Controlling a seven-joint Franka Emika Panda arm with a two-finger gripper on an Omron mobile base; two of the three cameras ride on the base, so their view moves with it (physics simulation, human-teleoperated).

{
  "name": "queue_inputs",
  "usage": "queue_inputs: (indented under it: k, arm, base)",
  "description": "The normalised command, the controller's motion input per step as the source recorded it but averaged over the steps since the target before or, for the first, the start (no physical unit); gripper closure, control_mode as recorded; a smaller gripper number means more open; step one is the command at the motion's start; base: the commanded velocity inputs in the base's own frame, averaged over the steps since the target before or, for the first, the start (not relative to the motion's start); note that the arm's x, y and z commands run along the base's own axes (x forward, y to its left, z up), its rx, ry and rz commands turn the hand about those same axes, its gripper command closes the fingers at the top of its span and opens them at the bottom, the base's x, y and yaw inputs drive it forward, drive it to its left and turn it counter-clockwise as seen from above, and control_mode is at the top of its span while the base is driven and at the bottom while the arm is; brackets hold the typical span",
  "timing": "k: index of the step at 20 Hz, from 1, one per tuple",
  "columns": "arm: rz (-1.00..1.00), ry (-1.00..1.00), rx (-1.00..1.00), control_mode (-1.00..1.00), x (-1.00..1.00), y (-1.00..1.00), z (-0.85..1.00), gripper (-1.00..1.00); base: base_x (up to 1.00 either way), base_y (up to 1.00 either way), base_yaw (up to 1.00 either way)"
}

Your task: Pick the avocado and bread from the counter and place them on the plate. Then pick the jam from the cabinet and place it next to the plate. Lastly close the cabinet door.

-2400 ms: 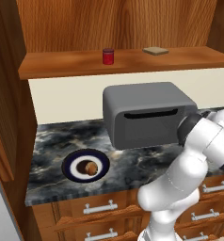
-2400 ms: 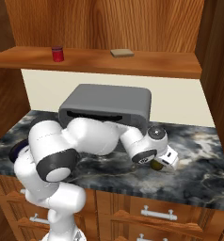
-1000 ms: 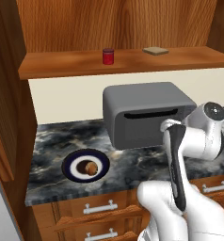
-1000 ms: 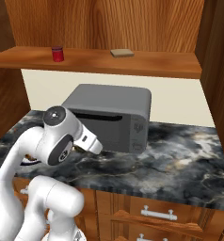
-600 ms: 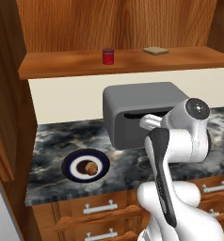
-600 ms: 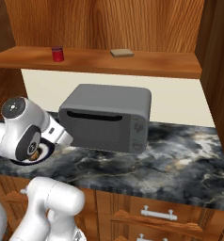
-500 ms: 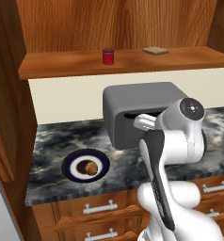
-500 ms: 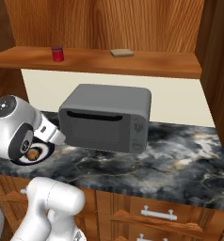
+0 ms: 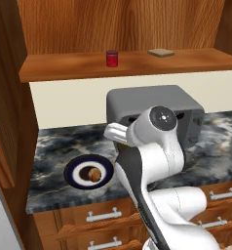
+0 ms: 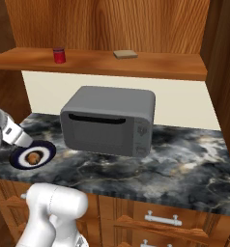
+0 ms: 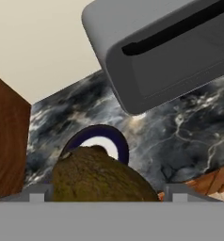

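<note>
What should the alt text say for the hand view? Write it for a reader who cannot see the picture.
A dark olive-green avocado sits between the fingers, close to the camera and partly covering the navy-rimmed plate beyond it. The plate lies on the dark marble counter, with a grey microwave behind it and a wooden side panel at the left.

**Grey microwave and a tan slab**

A grey microwave (image 10: 107, 120) with a dark slot handle sits against the cream backsplash (image 9: 69, 105). Above the microwave, on the shelf, lies a flat tan square slab (image 10: 125, 54). Below it run wooden drawers (image 10: 170, 217) with horizontal handles.
</note>
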Motion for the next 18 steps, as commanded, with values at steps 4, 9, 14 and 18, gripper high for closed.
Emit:
queue_inputs:
  k: [4,9,14,18]
  arm:
    - [0.00,0.00,0.01,-1.00,0.34,1.00,-0.14,1.00]
    - [0.00,0.06,-0.04,-1.00,0.55,0.66,-0.12,1.00]
    - [0.00,0.24,-0.01,-1.00,0.72,0.05,-0.06,1.00]
    - [0.01,0.06,-0.01,-1.00,0.14,0.01,-0.06,1.00]
  base:
    - [0.00,0.00,0.00]
    - [0.00,0.00,0.00]
    - [0.00,0.00,0.00]
    - [0.00,0.00,0.00]
